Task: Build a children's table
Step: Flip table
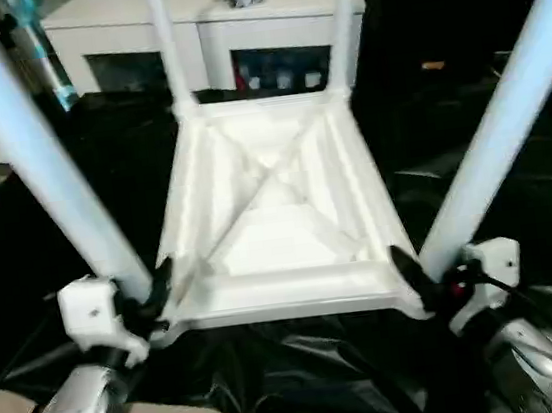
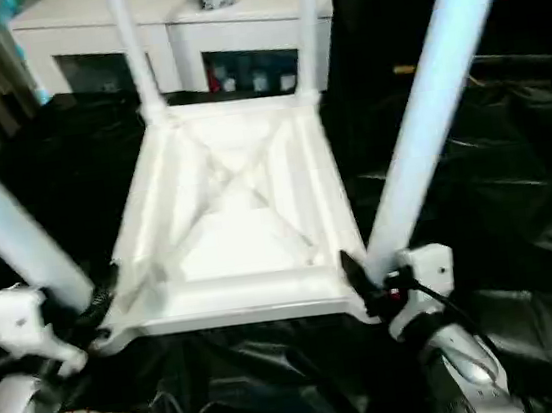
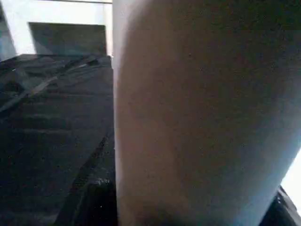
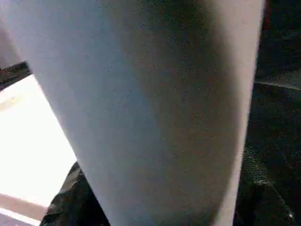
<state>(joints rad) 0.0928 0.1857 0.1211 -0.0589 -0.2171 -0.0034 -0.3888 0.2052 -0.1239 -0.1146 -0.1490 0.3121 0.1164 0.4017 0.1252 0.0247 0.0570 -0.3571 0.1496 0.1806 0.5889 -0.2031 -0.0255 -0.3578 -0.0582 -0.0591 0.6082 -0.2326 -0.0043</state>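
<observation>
- We count one tabletop (image 1: 277, 229), underside up on black sheeting (image 1: 305, 364), with four legs (image 1: 27, 146) standing in its corner sockets.
- Our left gripper (image 1: 144, 295) clasps the near left leg at its base.
- Our right gripper (image 1: 428, 280) clasps the near right leg (image 1: 507, 118) likewise.

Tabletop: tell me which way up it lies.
Upside down. The tabletop shows its ribbed underside, and four legs rise from its corner sockets.
</observation>
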